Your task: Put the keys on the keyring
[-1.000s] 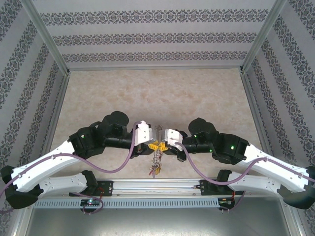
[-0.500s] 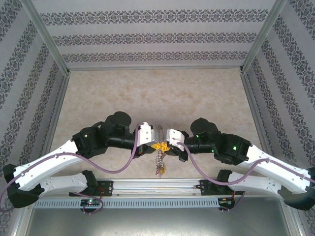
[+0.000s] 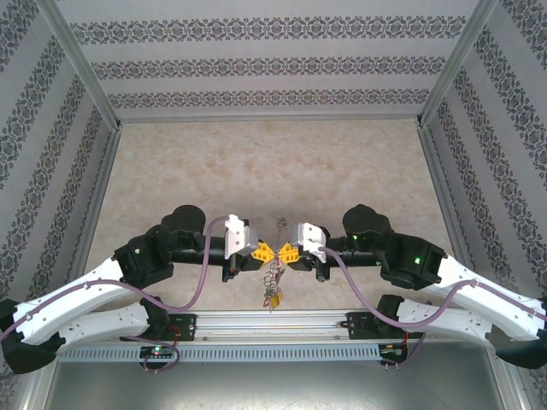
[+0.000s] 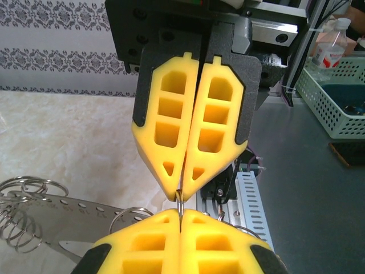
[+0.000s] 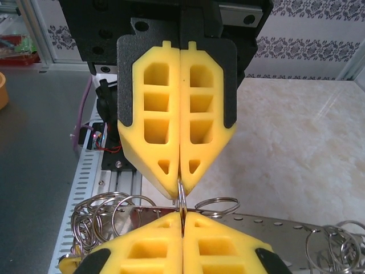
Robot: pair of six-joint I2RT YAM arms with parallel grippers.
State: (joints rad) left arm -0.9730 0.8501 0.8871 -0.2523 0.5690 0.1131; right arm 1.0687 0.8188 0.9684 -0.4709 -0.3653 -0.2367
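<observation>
Between closed jaws, perhaps keyring (image 3: 273, 280)

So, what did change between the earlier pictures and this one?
Both wrists drew apart sideways, the left gripper going left and the right gripper going right, so they now meet tip to tip. The left gripper finished closing; both pinch one small ring of the keyring. The keyring still hangs from them as before.
</observation>
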